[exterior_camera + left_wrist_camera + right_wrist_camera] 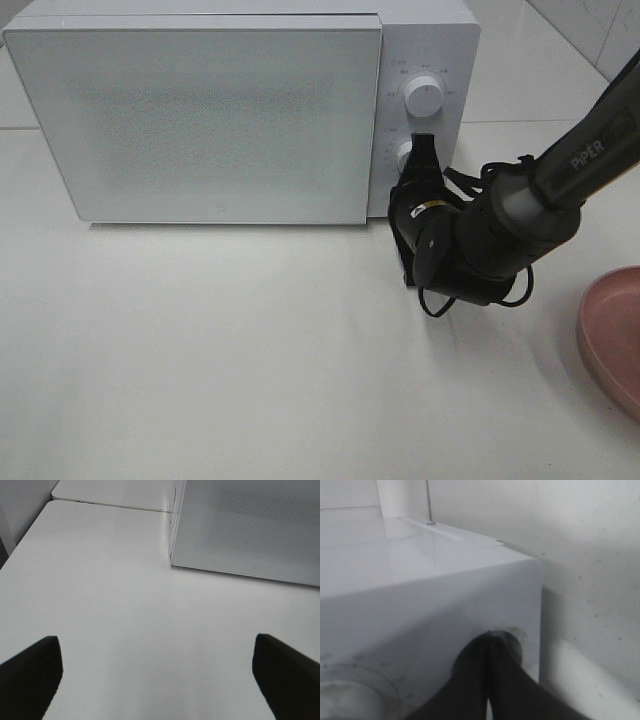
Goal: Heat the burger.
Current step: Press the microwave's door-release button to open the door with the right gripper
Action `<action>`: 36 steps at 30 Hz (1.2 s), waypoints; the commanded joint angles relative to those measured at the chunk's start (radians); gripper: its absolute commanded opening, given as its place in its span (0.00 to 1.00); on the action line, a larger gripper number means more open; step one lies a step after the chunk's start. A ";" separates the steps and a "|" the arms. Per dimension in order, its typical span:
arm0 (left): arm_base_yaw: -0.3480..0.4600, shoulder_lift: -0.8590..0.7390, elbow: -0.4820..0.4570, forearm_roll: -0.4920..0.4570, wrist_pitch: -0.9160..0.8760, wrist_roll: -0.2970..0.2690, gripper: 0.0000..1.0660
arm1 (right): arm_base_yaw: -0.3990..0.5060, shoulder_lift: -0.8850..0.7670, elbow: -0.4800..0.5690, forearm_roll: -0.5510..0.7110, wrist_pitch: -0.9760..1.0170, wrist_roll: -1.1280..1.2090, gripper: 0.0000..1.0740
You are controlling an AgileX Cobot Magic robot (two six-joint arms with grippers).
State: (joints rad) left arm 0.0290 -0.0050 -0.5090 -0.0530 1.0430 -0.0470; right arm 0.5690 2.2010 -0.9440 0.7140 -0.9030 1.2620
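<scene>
Right tool [422, 146], closed, seemingly touches the lower knob [404, 156]; microwave door [200, 120] shut.

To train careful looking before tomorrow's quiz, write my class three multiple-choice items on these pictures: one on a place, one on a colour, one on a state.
1. On the microwave, where is the tip of the right pincer?
A. on its top
B. at its lower knob
C. at its left side

2. What colour is the plate at the right edge of the high view?
A. pink
B. blue
C. green

3. How does the left pincer stand?
A. shut on a burger
B. shut on a spoon
C. open, holding nothing

Answers:
1 B: the high view shows the shut black pincer meeting the lower knob.
2 A: the plate's rim is plainly pink.
3 C: in the left wrist view its jaws stand wide apart, with only the white table between them.
</scene>
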 commanded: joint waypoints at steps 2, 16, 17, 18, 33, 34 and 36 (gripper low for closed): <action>-0.002 -0.019 0.004 -0.002 -0.009 0.001 0.92 | -0.036 -0.009 -0.095 -0.027 -0.223 -0.055 0.00; -0.002 -0.019 0.004 -0.002 -0.009 0.001 0.92 | -0.044 -0.013 -0.094 -0.024 -0.180 -0.078 0.00; -0.002 -0.019 0.004 -0.002 -0.009 0.001 0.92 | -0.044 -0.018 -0.082 -0.024 -0.165 -0.079 0.00; -0.002 -0.019 0.004 -0.002 -0.009 0.001 0.92 | -0.044 -0.022 -0.071 -0.024 -0.155 -0.079 0.00; -0.002 -0.019 0.004 -0.002 -0.009 0.001 0.92 | -0.044 -0.081 0.002 -0.032 0.028 -0.083 0.00; -0.002 -0.019 0.004 -0.002 -0.009 0.001 0.92 | -0.044 -0.081 0.002 -0.032 0.028 -0.083 0.00; -0.002 -0.019 0.004 -0.002 -0.009 0.001 0.92 | -0.044 -0.112 0.044 -0.049 0.107 -0.088 0.00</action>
State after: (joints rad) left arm 0.0290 -0.0050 -0.5090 -0.0530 1.0420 -0.0470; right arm 0.5410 2.1300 -0.9140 0.6890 -0.7780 1.1990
